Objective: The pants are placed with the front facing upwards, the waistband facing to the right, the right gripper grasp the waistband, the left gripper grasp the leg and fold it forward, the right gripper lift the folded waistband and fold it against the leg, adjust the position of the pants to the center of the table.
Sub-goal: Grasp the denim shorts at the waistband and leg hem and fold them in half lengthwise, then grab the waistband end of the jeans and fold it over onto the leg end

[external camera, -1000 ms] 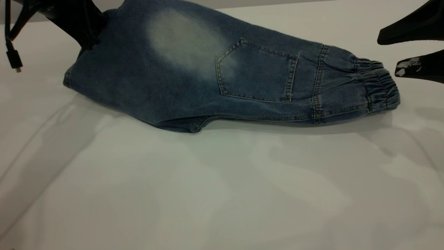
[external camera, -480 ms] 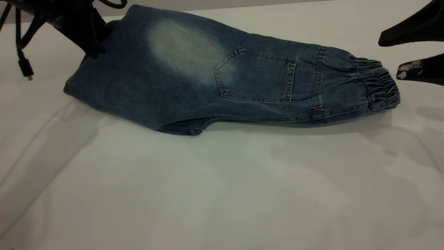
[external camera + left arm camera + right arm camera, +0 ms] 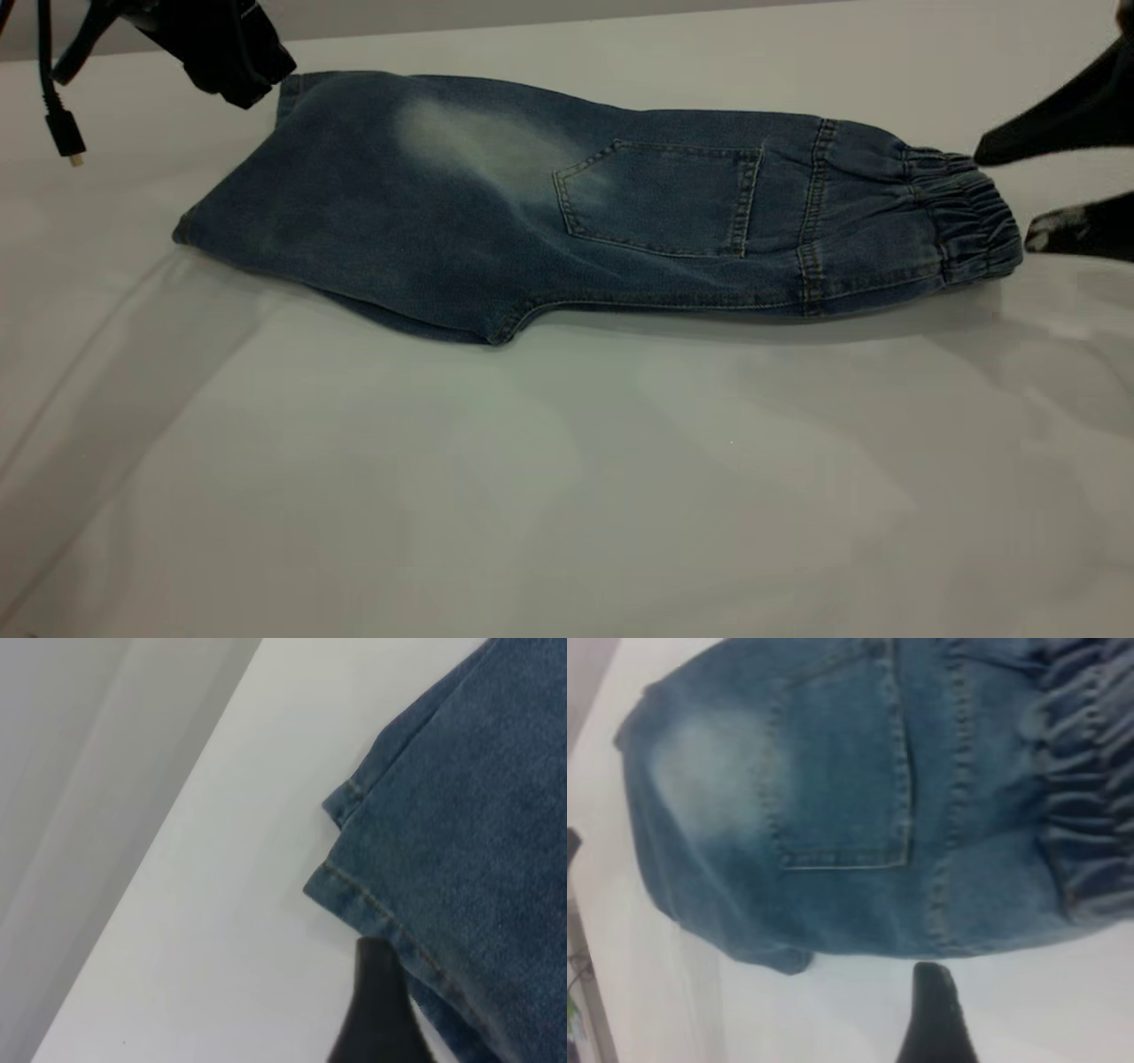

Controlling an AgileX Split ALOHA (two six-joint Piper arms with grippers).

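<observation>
Pants [image 3: 567, 204] folded lengthwise near table [image 3: 532, 496] far edge, pocket up. Left gripper [image 3: 226, 49] above leg-hem corner, spread unclear. Right gripper [image 3: 1050, 190] wide beside waistband [image 3: 970, 217], likely set to lift it.

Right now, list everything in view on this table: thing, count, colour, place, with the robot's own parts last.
pants: one, blue denim with a pale faded patch, folded lengthwise and lying flat across the far half of the table, patch pocket facing up.
waistband: one, darker blue gathered elastic, at the pants' right end.
table: one, white to pale grey, under everything.
cable: one, black with a small plug, dangling at far left from the left arm.
left claw: one, black, just above the pants' far left leg corner, apart from the cloth.
right claw: one, black, open, fingers just right of the waistband, not touching it.
</observation>
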